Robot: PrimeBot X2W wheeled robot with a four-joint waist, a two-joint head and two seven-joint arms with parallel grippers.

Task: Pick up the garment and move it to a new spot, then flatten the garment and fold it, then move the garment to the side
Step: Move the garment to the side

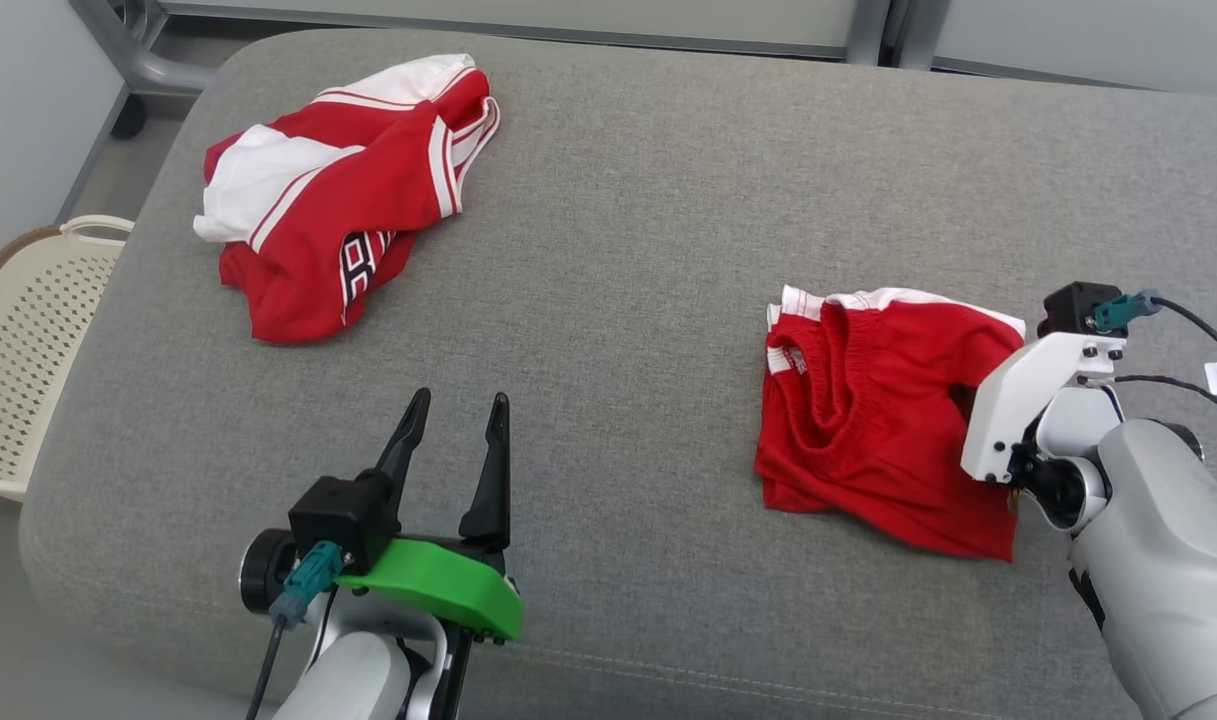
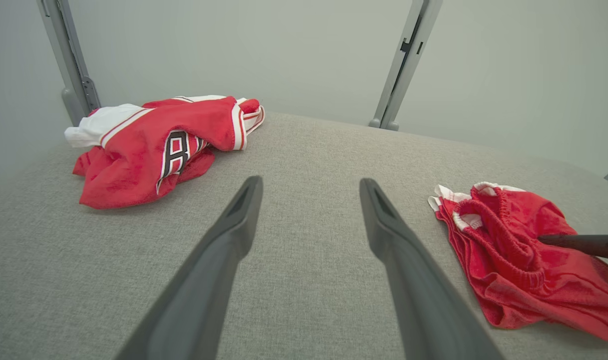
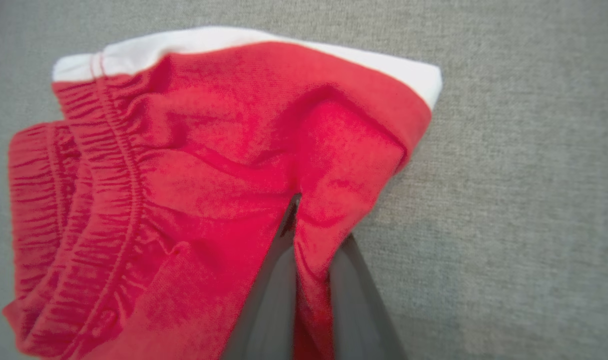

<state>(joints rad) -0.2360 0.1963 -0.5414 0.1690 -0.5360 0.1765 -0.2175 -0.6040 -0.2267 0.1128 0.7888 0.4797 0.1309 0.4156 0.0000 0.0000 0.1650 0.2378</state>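
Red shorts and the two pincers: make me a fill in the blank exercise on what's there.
The right pincer is ____ on a fold of the red shorts.
The left pincer stands ____, gripping nothing.
The red-and-white jersey lies crumpled to the robot's ____ of the red shorts.
Missing words: shut; open; left.

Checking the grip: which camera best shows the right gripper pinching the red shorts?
Right wrist view: right gripper shut on a fold of the red shorts. Head view hides its fingertips; left wrist view shows one finger.
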